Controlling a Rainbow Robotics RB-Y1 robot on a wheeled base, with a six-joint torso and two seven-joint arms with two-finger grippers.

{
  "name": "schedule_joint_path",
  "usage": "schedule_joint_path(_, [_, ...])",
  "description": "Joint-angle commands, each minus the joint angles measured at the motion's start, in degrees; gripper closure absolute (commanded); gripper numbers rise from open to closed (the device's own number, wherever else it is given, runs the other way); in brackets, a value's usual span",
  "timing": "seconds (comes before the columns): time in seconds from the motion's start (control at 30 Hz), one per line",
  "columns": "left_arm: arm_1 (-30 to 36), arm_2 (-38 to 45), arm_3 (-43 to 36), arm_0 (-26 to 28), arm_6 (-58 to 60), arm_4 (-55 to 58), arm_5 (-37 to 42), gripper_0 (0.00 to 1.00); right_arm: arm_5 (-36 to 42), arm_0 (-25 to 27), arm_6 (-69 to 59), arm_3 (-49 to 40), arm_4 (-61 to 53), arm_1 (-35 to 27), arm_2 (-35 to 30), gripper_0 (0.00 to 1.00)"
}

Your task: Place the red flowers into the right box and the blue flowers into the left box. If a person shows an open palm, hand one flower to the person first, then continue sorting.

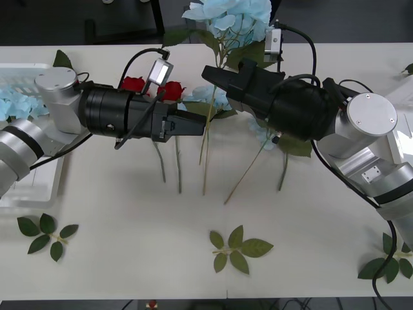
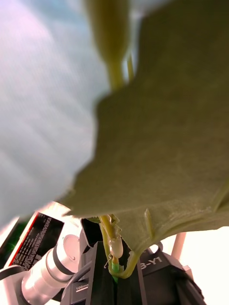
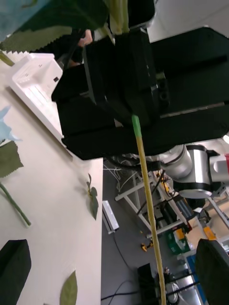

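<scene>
My right gripper (image 1: 210,73) is raised above the table's middle, shut on the stem (image 2: 113,257) of a blue flower whose pale head (image 1: 231,16) stands above it and whose stem (image 1: 205,161) hangs down. My left gripper (image 1: 201,126) sits lower, right beside that hanging stem (image 3: 148,205). Its black fingers (image 3: 14,259) are open on either side of the stem. More blue flowers (image 1: 16,102) lie in the left box (image 1: 29,190), and another lies on the table (image 1: 208,97). Red flowers (image 1: 133,84) lie behind my left wrist. The right box (image 3: 33,86) stands beyond my right gripper (image 3: 131,112).
Loose green leaf sprigs lie near the table's front edge at the left (image 1: 45,232), in the middle (image 1: 237,248) and at the right (image 1: 387,265). Thin stems (image 1: 177,168) of the lying flowers stretch across the table's middle, under both arms.
</scene>
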Motion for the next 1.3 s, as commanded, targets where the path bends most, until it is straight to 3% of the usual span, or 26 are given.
schedule_joint_path(0.03, [-0.6,1.2,-0.8,-1.2,0.1,0.7,-1.2,0.0,-0.6,-1.3,-1.0,-2.4,-0.6,-0.4,-1.0,1.0])
schedule_joint_path(0.33, [-1.8,1.2,-0.9,-0.9,0.3,1.1,-1.9,0.0,-0.7,-1.3,-0.9,-2.4,-1.2,-0.4,-1.0,1.0])
schedule_joint_path(0.37, [-1.8,1.2,-0.9,-1.0,0.3,1.2,-2.0,0.1,-0.7,-1.3,-0.9,-2.4,-1.2,-0.5,-1.0,1.0])
schedule_joint_path(0.4, [-1.8,1.2,-0.9,-1.0,0.3,1.2,-2.2,0.34,-0.8,-1.3,-0.8,-2.4,-1.2,-0.4,-1.0,1.0])
schedule_joint_path(0.43, [-1.8,1.2,-0.9,-1.0,0.4,1.3,-2.3,0.99,-0.8,-1.3,-0.8,-2.4,-1.2,-0.5,-1.0,1.0])
schedule_joint_path(1.13, [-1.8,1.2,-1.5,-0.9,0.5,1.3,-3.0,1.0,-1.3,-1.3,-0.7,-2.8,-1.3,-0.6,-1.0,1.0])
schedule_joint_path(1.17, [-1.8,1.2,-1.5,-0.9,0.5,1.3,-2.9,1.0,-1.4,-1.3,-0.7,-2.8,-1.3,-0.6,-1.0,0.85])
schedule_joint_path(1.2, [-1.8,1.2,-1.5,-0.9,0.5,1.3,-2.9,1.0,-1.5,-1.3,-0.7,-2.8,-1.3,-0.6,-1.0,0.64])
schedule_joint_path(1.23, [-1.8,1.2,-1.5,-0.9,0.5,1.3,-2.8,1.0,-1.5,-1.3,-0.6,-2.8,-1.3,-0.7,-1.0,0.52])
schedule_joint_path(1.3, [-1.8,1.2,-1.5,-0.8,0.5,1.3,-2.8,1.0,-1.4,-1.3,-0.6,-2.9,-1.4,-0.9,-1.1,0.42])
